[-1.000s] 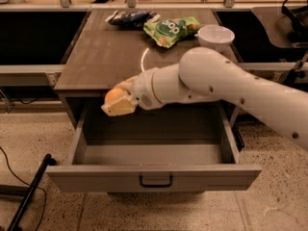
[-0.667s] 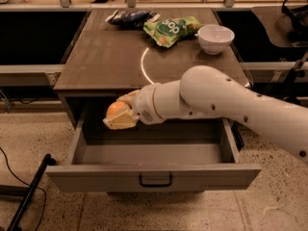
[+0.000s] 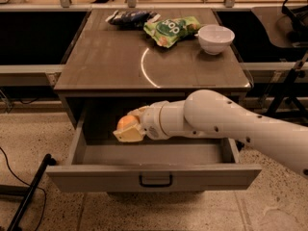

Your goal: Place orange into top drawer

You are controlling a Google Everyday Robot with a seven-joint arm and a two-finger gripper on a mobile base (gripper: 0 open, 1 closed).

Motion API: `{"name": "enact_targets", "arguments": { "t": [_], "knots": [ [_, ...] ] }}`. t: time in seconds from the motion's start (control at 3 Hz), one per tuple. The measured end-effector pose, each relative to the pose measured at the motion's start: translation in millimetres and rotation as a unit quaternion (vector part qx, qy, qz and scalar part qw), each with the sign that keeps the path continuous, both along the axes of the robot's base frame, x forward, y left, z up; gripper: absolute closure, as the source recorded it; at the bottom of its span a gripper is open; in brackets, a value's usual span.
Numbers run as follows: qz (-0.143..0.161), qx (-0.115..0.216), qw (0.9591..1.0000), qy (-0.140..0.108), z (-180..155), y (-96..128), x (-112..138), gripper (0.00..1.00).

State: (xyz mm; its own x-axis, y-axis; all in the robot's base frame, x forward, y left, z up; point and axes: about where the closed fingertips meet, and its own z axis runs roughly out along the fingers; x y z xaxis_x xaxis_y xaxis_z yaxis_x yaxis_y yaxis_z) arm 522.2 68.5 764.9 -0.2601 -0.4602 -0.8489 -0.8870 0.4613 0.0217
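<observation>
The top drawer [image 3: 154,176] is pulled open toward me, with a dark handle at the centre of its front panel. My gripper [image 3: 128,130] reaches in from the right on a white arm and is shut on the orange [image 3: 126,122], holding it inside the open drawer, above its floor on the left side. Only the top of the orange shows between the pale fingers [image 3: 129,134].
On the cabinet top [image 3: 106,66] stand a white bowl [image 3: 216,38] at the back right, a green snack bag [image 3: 172,30] and a dark blue bag [image 3: 130,18] at the back. A black stand leg [image 3: 29,196] lies on the floor at the left.
My arm has lowered the orange from the drawer's left back edge down into the open drawer and a little to the right. The bowl is no longer covered by the arm.
</observation>
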Motion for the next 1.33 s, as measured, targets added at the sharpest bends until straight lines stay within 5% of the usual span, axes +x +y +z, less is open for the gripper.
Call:
{"name": "enact_targets", "arguments": {
  "t": [1.33],
  "knots": [
    [-0.028,-0.014,0.9994,0.017,-72.8,-11.0,53.5,1.00]
  ]
}}
